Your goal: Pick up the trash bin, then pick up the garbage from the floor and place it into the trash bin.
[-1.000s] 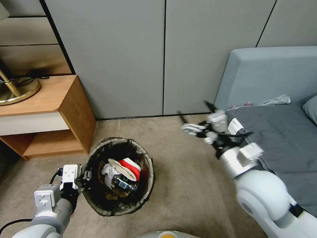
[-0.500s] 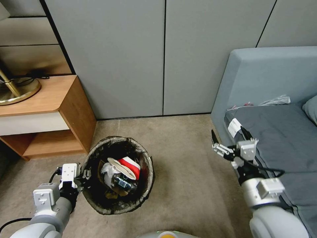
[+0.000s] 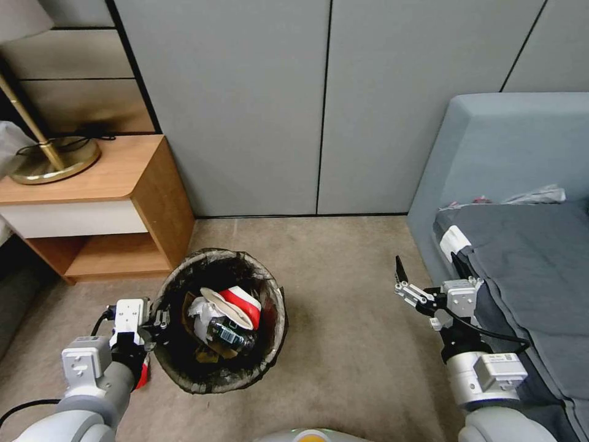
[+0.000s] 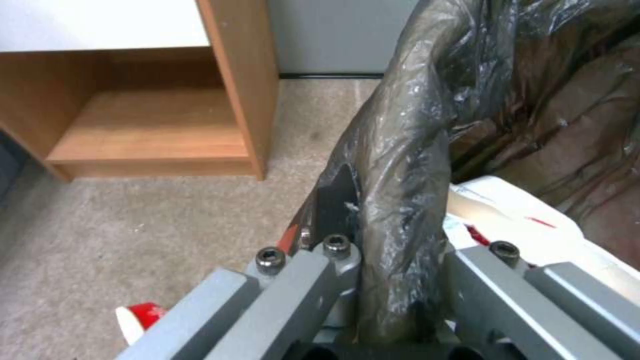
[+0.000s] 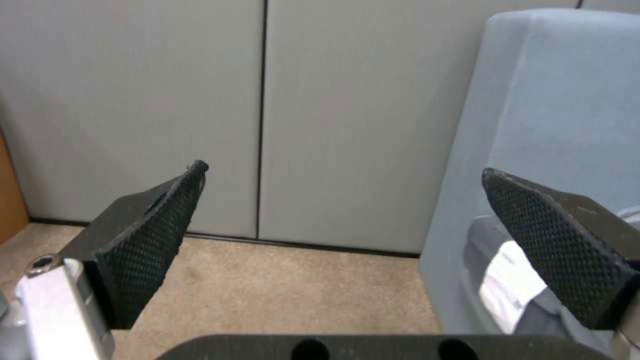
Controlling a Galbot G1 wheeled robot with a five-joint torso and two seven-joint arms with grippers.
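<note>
Two tall grey wall panels [image 3: 245,104] behind the small round white plastic trash bin with a crinkly dark liner [image 3: 216,385], well apart from it. To the right of the bin, well apart, a grey-blue padded bed [image 3: 491,153] with a dark grey sheet [image 3: 527,264] on top. Under the bin and around it, plain beige short-pile carpet floor [image 3: 343,344]. To the left of the bin and a little behind, near it, an orange-brown wooden nightstand [image 3: 153,202] with a white drawer front and an open shelf below; on its top, a round brass lamp base [image 3: 55,166].

The bin itself upright, held up off the carpet, liner folded over the rim. At its left edge, the left gripper [image 3: 161,322], closed on the rim: in the left wrist view, the fingers [image 4: 320,280] pressed on both sides of the bagged rim [image 4: 400,200].

To the right of the bin, between it and the bed, the right gripper [image 3: 429,270] above the carpet, spread wide and holding nothing; in the right wrist view, both black textured pads [image 5: 153,225] far from each other.

Inside the bin, garbage in one heap: a red-and-white paper cup [image 3: 242,304], crumpled white tissue [image 3: 199,313], a clear bottle with a label [image 3: 230,334]. Outside the bin, just beside its left wall and below the left gripper, one more red-and-white paper cup on the carpet [image 3: 142,376].
</note>
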